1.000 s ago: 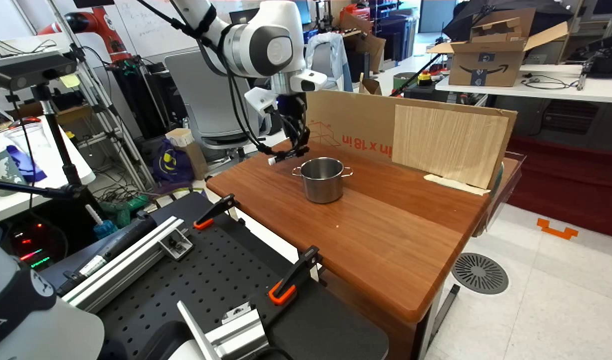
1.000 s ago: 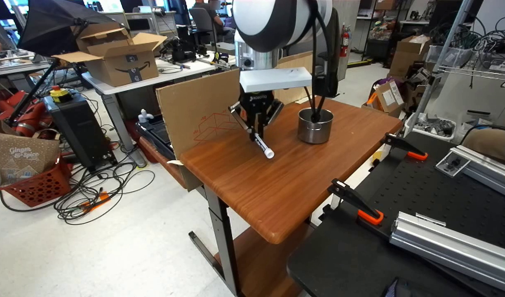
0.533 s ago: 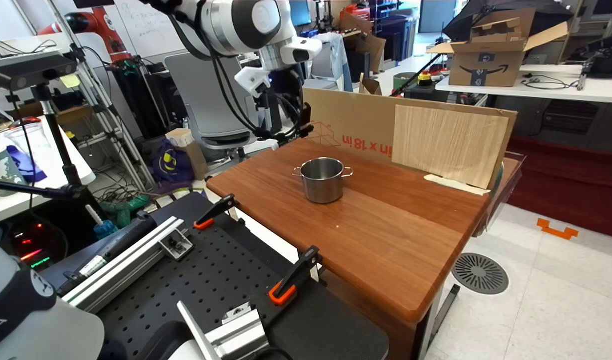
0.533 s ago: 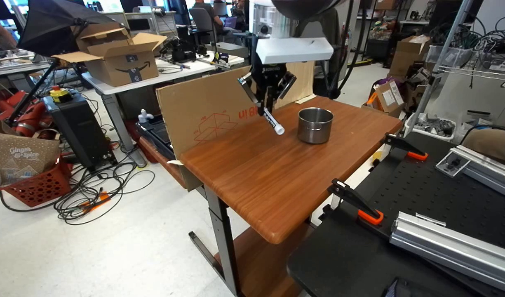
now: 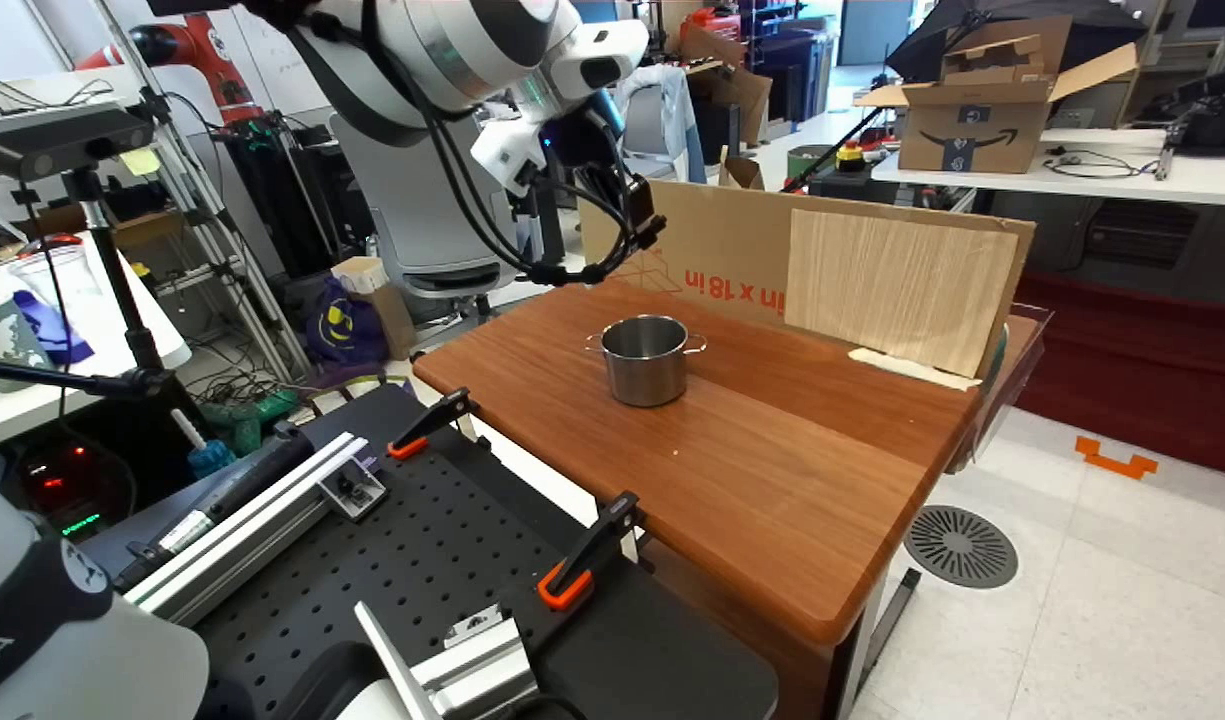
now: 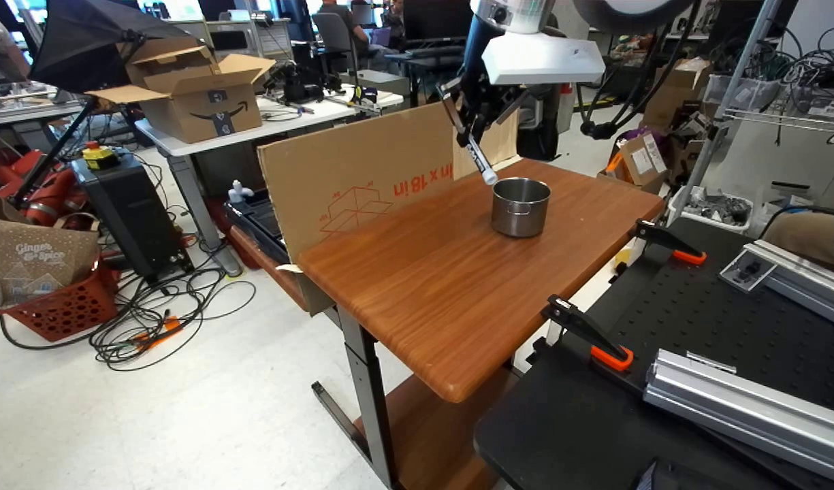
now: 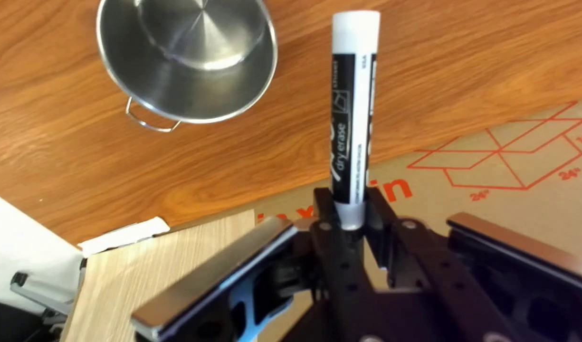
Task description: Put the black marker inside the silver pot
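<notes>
The silver pot stands upright on the wooden table in both exterior views (image 5: 647, 372) (image 6: 519, 216), with thin wire handles. The wrist view looks down into the pot (image 7: 200, 90) and shows its bare bottom. My gripper (image 6: 468, 139) is shut on the rear end of the black marker (image 6: 481, 162). The marker has a white cap and tilts downward, its capped end close to the pot's rim in that view. In the wrist view the marker (image 7: 350, 123) sticks out of the fingertips (image 7: 351, 209), right of the pot. In an exterior view the arm's wrist and cables hide the marker.
A cardboard sheet (image 6: 359, 184) with a light wood panel (image 5: 897, 285) stands upright along the table's edge (image 5: 772, 470). Black-and-orange clamps (image 5: 587, 555) (image 6: 587, 333) sit at the black perforated bench (image 5: 452, 560). Cables (image 6: 628, 109) hang in a loop beside the arm.
The gripper has risen and moved toward the pot, carrying the marker and tilting. The hanging cables no longer cross in front of the pot. The pot has not moved.
</notes>
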